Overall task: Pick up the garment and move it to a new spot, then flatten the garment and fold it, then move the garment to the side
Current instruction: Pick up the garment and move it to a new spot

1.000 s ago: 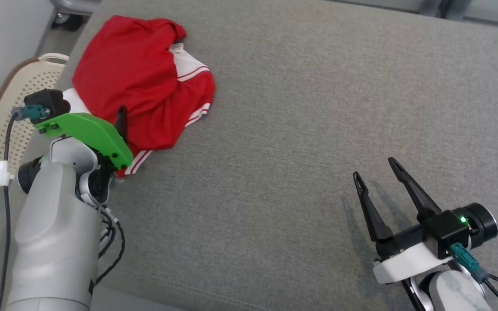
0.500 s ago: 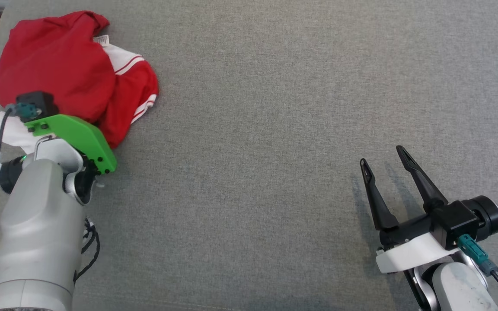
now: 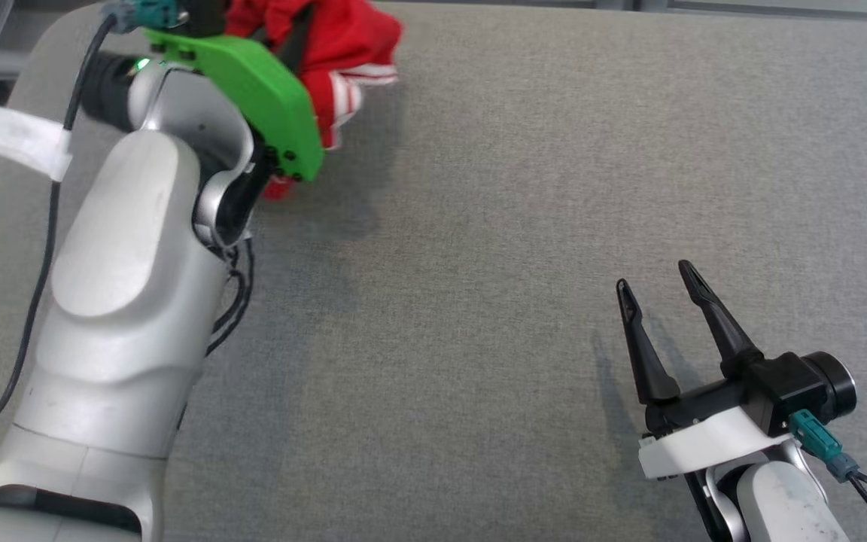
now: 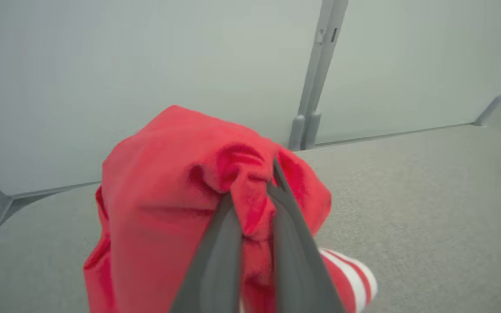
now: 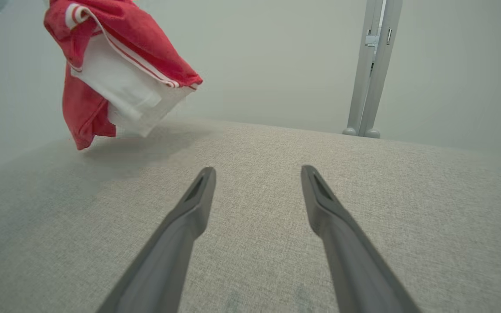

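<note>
the left gripper (image 4: 250, 182) is pinching a bunched fold of the red fabric garment with white striped trim (image 4: 168, 195), its jaws pressed nearly together. the cloth hangs in a clump just above the grey fabric-covered worktop (image 3: 479, 226), near its far left corner, ready, i'd say, to be carried to a fresh spot. the right gripper (image 3: 653, 277) sits low at the near right, fingers spread, holding nothing, well apart. a grey metal post (image 5: 372, 65) stands beyond the far edge, out of the way.
</note>
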Robot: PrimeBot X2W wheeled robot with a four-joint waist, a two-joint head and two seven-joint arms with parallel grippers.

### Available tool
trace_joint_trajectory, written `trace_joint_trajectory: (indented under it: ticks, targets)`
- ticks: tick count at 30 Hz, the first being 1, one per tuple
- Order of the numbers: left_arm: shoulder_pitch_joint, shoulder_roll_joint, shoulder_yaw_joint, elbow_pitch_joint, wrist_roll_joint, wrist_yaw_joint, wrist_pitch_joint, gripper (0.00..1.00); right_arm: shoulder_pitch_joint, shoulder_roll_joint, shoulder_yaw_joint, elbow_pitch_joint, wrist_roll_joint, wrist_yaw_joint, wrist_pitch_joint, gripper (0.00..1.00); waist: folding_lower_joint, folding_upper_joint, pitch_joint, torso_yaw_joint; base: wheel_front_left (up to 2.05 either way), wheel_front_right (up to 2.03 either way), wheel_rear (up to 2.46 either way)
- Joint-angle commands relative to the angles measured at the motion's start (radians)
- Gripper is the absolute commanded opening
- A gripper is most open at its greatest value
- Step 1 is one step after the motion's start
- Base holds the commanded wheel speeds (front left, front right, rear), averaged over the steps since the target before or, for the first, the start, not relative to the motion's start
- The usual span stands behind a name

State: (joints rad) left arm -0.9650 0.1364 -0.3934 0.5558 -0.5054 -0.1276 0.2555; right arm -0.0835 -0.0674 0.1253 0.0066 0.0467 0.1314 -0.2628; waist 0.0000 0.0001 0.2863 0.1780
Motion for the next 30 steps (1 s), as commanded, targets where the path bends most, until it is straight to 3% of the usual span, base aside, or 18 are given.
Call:
trace_joint_trajectory:
  ticks: [1,6,10,13,16,19,22,25,26,28,30]
  targets:
    - [0.017,0.002,-0.025,-0.085,-0.048,-0.004,0.036,0.0,-0.002,0.006,-0.002,0.002,0.008,-0.001,-0.003,1.0,0.0,-0.0001,-0.028,-0.045,0.0,0.0,0.0]
    - [0.101,-0.025,-0.037,-0.393,-0.252,0.0,0.177,0.0,-0.007,0.014,-0.011,0.001,0.033,-0.001,-0.003,1.0,0.0,-0.0001,-0.043,-0.118,0.0,0.0,0.0]
    - [0.207,-0.047,-0.029,-0.576,-0.369,0.068,0.261,0.0,-0.011,0.016,-0.004,0.002,0.069,-0.001,-0.003,1.0,0.0,-0.0001,-0.043,-0.187,0.0,0.0,0.0]
    - [0.318,-0.043,-0.025,-0.64,-0.41,0.125,0.284,0.0,-0.002,0.016,-0.001,0.005,0.096,-0.001,-0.003,1.0,0.0,-0.0001,-0.044,-0.241,0.0,0.0,0.0]
    - [0.44,-0.039,0.003,-0.624,-0.44,0.174,0.263,0.0,0.018,0.016,-0.007,0.01,0.109,-0.001,-0.003,1.0,0.0,-0.0001,-0.044,-0.28,0.0,0.0,0.0]
    - [0.498,-0.026,0.024,-0.58,-0.444,0.192,0.241,0.0,0.023,0.016,-0.009,0.012,0.111,-0.001,-0.003,1.0,0.0,-0.0001,-0.041,-0.298,0.0,0.0,0.0]
    - [0.529,0.042,0.044,-0.472,-0.361,0.191,0.176,0.0,0.032,0.016,-0.014,0.012,0.105,-0.001,-0.003,1.0,0.0,-0.0001,-0.038,-0.313,0.0,0.0,0.0]
    - [0.525,0.058,0.065,-0.351,-0.317,0.211,0.102,0.03,0.039,0.016,-0.023,0.008,0.096,-0.001,-0.003,1.0,0.0,-0.0001,-0.036,-0.315,0.0,0.0,0.0]
    - [0.517,0.059,0.074,-0.316,-0.308,0.215,0.081,0.32,0.04,0.016,-0.026,0.007,0.093,-0.001,-0.003,1.0,0.0,-0.0001,-0.035,-0.313,0.0,0.0,0.0]
    - [0.503,0.077,0.081,-0.259,-0.282,0.212,0.043,1.0,0.047,0.016,-0.03,0.004,0.084,-0.001,-0.003,1.0,0.0,-0.0001,-0.036,-0.304,0.0,0.0,0.0]
    - [0.5,0.083,0.077,-0.217,-0.26,0.207,0.014,1.0,0.058,0.016,-0.038,0.003,0.073,-0.001,-0.003,1.0,0.0,-0.0001,-0.038,-0.291,0.0,0.0,0.0]
